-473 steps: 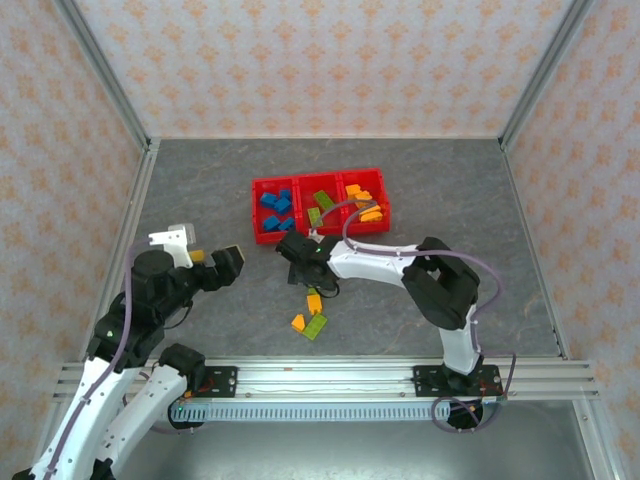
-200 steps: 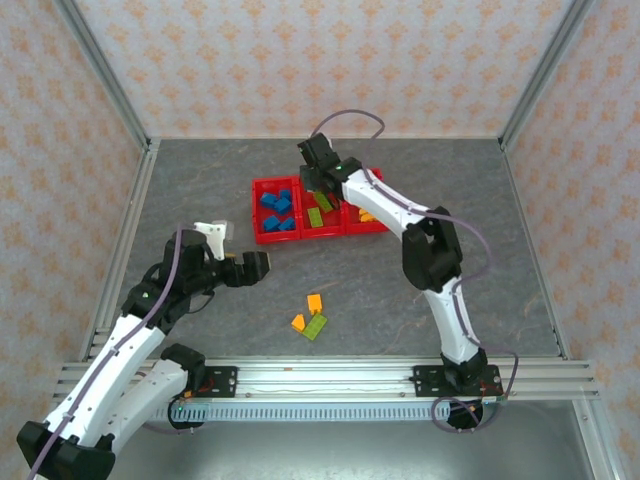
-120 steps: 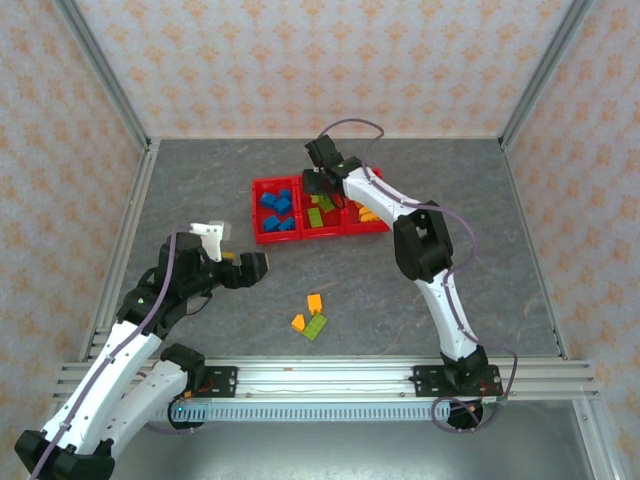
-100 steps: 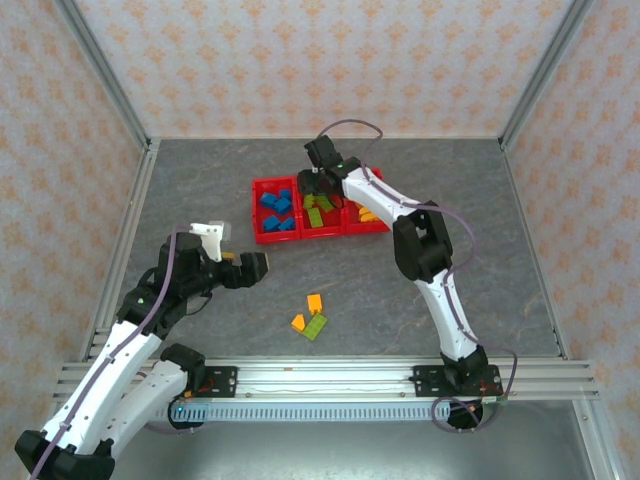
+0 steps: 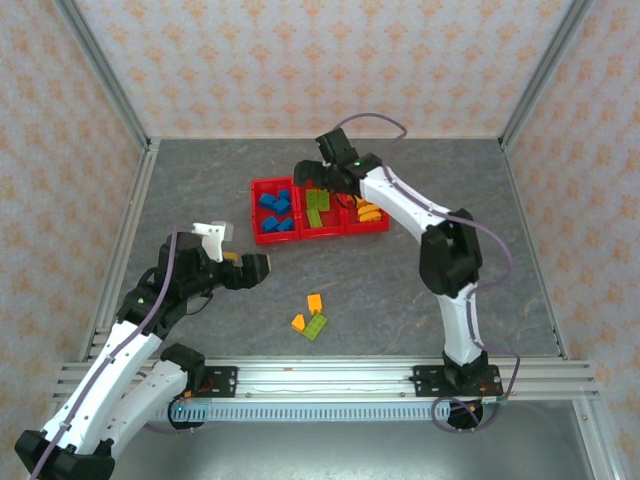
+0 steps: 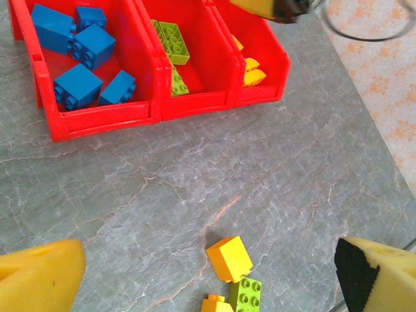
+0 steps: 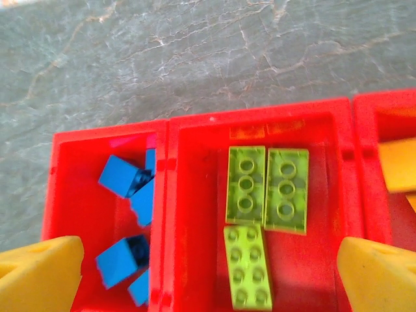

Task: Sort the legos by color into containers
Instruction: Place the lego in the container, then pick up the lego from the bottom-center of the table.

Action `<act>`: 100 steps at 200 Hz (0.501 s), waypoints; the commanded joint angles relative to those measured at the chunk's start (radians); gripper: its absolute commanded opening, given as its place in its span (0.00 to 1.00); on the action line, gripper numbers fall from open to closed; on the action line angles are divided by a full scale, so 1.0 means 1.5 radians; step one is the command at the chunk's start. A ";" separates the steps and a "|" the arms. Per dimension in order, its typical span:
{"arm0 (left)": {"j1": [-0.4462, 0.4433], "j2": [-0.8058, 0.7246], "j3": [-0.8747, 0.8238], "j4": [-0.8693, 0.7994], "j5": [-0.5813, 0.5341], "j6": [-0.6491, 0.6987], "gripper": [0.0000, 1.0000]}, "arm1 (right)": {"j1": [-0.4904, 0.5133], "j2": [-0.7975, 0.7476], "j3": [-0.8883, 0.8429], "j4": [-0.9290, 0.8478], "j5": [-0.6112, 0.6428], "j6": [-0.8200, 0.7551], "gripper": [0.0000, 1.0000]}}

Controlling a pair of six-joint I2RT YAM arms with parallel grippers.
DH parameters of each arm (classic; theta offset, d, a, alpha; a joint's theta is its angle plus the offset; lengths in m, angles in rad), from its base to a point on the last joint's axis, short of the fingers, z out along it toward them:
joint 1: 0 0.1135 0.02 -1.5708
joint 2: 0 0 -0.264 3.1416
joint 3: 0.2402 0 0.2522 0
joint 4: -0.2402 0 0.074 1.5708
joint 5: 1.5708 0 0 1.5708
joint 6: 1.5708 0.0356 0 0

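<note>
**Step in hand.** Right claw hangs over the middle compartment of the containers, pads spread wide, nothing between them: released. Three green legos lie flat on that compartment's floor. I read this as the drop-off end of a green delivery.

Left claw is also spread and empty. It hovers over bare worktop, at 10 o'clock from the loose bricks.

**Where the legos are.**
- The red row sits at 12 o'clock on the worktop.
- Blue legos are in the left compartment, green in the middle, orange-yellow in the right.
- Three are unsorted at 6 o'clock, well apart from the row: an orange block, a green one just beside it at its 5 o'clock, and a second orange hard against the green.

**Next move, my judgement.** Fetch from the loose trio. The orange pair goes to the right compartment and the green to the middle one. They are tightly bunched, so a claw needs a narrow, square descent on one brick or it will nudge the neighbours.

**Materials.**
- Bricks: hard glossy plastic, boxy, round studs on top. Probably slick at the sides.
- Containers: thin-walled moulded red plastic, shiny, open-topped.
- Worktop: matte grey with pale stone-like veining.
- Claw pads: yellow blunt wedges.
</note>
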 commanded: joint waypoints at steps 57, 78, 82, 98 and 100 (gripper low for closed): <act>0.004 0.021 -0.008 0.023 0.005 0.007 0.99 | 0.099 -0.273 -0.301 -0.021 0.070 0.160 1.00; 0.005 0.021 -0.008 0.021 0.001 0.006 0.99 | 0.132 -0.317 -0.366 -0.026 0.082 0.195 1.00; 0.004 0.020 -0.008 0.020 -0.002 0.005 0.99 | 0.138 -0.324 -0.378 -0.026 0.083 0.202 1.00; 0.003 0.018 -0.008 0.020 -0.010 0.003 0.99 | 0.163 -0.344 -0.414 -0.023 0.087 0.228 1.00; 0.003 0.018 -0.009 0.020 -0.011 0.002 1.00 | 0.166 -0.346 -0.417 -0.023 0.087 0.231 0.99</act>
